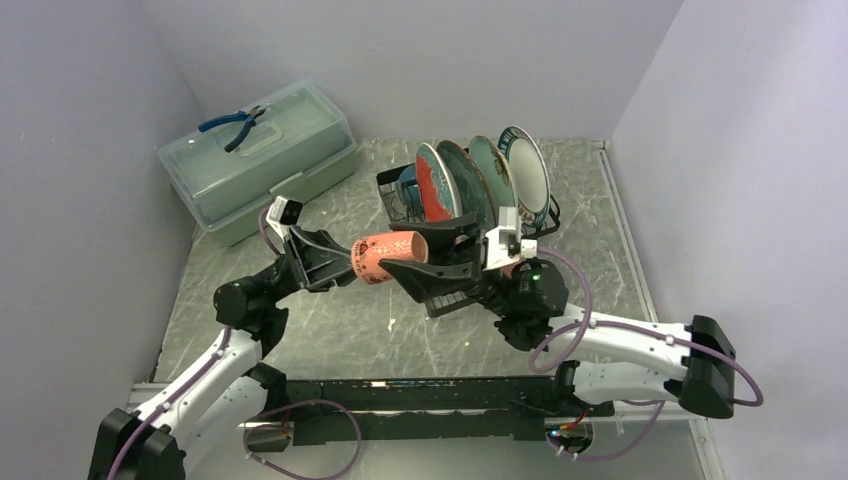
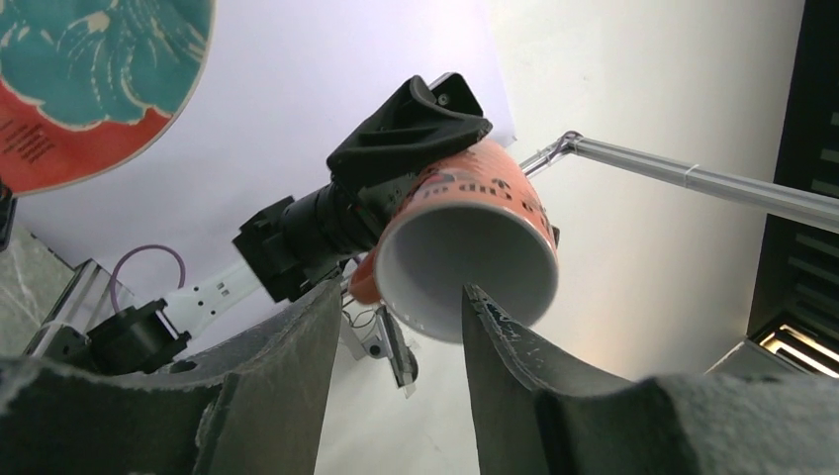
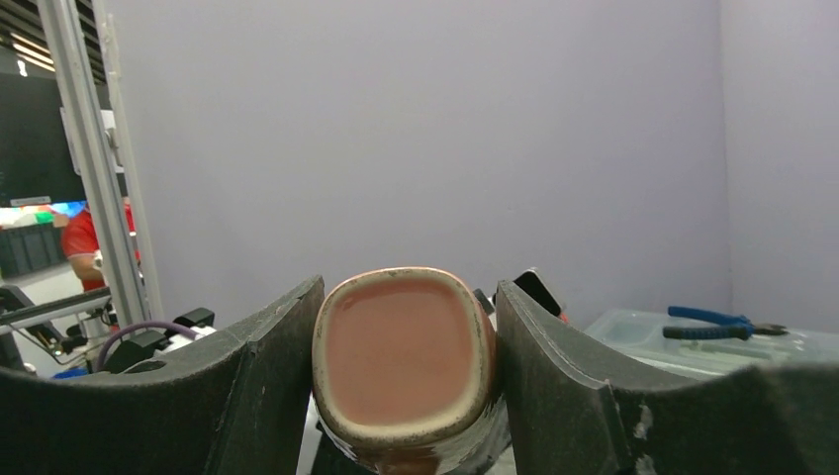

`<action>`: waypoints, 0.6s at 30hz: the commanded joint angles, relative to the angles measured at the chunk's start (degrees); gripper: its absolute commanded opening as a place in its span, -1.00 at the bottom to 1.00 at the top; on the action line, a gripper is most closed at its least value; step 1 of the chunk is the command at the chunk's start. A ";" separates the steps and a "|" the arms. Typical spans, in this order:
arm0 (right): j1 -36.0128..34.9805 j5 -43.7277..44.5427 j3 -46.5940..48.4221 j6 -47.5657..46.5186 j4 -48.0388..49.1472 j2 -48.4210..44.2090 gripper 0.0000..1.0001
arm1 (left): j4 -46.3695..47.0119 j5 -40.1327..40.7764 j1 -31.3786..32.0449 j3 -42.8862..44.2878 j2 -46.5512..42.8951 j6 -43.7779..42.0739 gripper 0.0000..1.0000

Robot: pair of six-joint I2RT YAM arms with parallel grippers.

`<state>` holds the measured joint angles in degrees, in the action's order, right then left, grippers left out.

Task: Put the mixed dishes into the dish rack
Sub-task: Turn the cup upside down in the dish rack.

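At the back left of the table (image 1: 330, 330) stands a pale green plastic box (image 1: 290, 150) with blue-handled pliers (image 1: 235, 127) lying on its lid. In front of it the left claw (image 2: 401, 292) reaches toward the middle, and its two fingers stand apart right at the mouth of the mug (image 1: 390, 257). One finger is in line with the white inside and the other is out by the rim. I cannot tell whether they touch or grip the mug. The orange-pink mug lies on its side in the air above the table, mouth to the left and base to the right, just in front of the dish rack (image 1: 392, 190). The right claw (image 3: 406, 297) is clamped on the base end, with a finger pressed to each side. Behind, the black wire rack holds four plates on edge: red floral (image 1: 435, 185), teal (image 1: 462, 175), pale green (image 1: 492, 170) and white with a teal rim (image 1: 525, 170)
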<state>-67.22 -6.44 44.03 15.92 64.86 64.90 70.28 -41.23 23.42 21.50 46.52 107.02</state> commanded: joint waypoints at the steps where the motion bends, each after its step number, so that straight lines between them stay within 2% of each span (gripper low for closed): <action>1: -0.26 3.18 -0.16 -2.35 -6.72 -8.04 -1.00 | -7.38 -2.68 -0.29 -1.15 -3.11 -4.88 0.07; 8: -0.24 6.16 0.60 -3.96 -40.56 -22.86 -1.00 | -28.75 -7.06 -0.70 0.76 -8.43 -17.02 0.12; 14: -0.24 13.47 -0.02 -1.80 -65.75 -34.33 -1.00 | -39.14 -10.11 -1.31 2.27 -7.40 -26.33 0.15; 16: -0.21 15.48 0.21 -1.20 -72.49 -36.46 -1.00 | -46.81 -10.88 -1.56 4.51 -6.60 -32.51 0.15; 18: -0.22 18.71 0.37 0.30 -79.20 -37.59 -1.00 | -59.05 -10.59 -1.62 9.56 -5.86 -41.40 0.15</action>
<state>-67.22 4.86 43.29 13.78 2.48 29.85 30.37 -49.52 22.28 22.87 39.68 82.39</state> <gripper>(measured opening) 0.621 0.573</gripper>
